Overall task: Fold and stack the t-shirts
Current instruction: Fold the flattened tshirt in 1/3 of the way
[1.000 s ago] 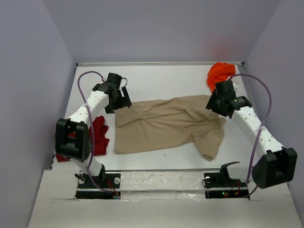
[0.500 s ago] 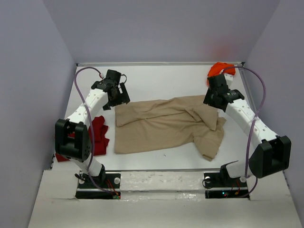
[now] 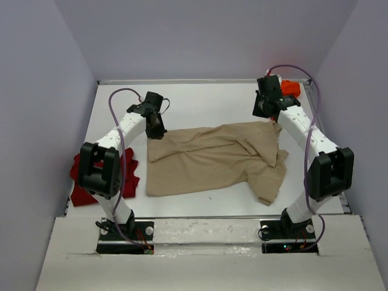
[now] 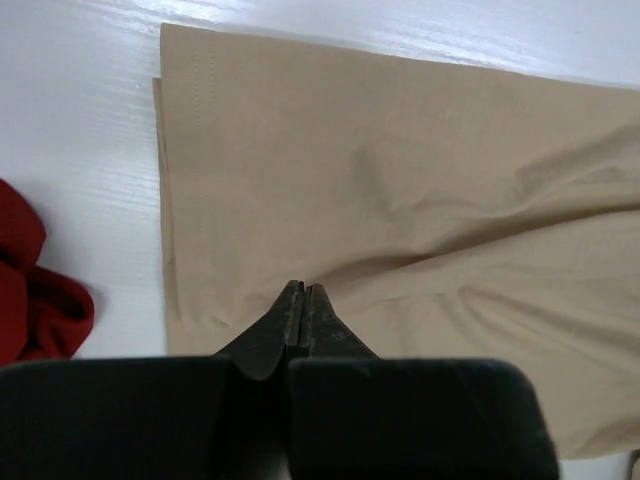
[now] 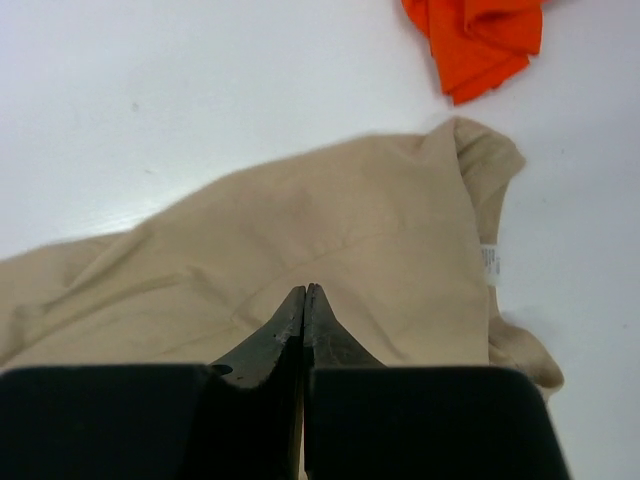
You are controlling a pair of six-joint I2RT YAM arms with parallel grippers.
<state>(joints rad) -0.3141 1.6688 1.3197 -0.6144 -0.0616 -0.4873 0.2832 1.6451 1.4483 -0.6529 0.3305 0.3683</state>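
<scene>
Reaching forward (arms outstretched), left gripper (image 4: 303,292), right gripper (image 5: 304,292) closed and empty above tan t-shirt (image 3: 206,165)

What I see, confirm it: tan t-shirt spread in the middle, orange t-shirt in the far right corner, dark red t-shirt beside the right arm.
One slip: the dark red t-shirt lies beside the left arm, as the top external view shows. The tan t-shirt and orange t-shirt are as stated.
</scene>
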